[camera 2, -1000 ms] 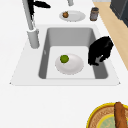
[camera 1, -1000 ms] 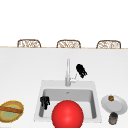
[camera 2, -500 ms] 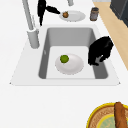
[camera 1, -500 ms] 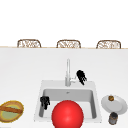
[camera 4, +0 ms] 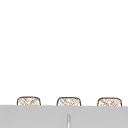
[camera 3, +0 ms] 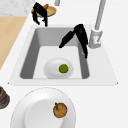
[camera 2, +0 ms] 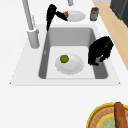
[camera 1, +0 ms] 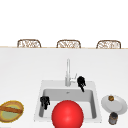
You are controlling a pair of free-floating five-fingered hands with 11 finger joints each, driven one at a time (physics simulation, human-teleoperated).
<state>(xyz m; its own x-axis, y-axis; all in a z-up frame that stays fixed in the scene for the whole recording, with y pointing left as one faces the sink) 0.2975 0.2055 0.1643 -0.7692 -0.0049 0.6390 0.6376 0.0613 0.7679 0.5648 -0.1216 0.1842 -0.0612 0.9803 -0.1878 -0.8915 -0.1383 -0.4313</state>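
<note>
I see my right hand (camera 1: 81, 82) hovering with straight, loose fingers beside the grey metal faucet (camera 1: 67, 72), holding nothing; my left hand (camera 1: 45, 101) hangs half-curled, empty, over the sink's (camera 1: 40, 100) left edge.

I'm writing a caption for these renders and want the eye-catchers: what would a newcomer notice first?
First, the big red ball at the sink's front edge in the front view. Next, the two black hands: the right hand hangs by the faucet with fingers straight, pointing down, and the left hand hovers with curled fingers at the basin's left end. In the basin, a white plate carries a small green fruit.
</note>
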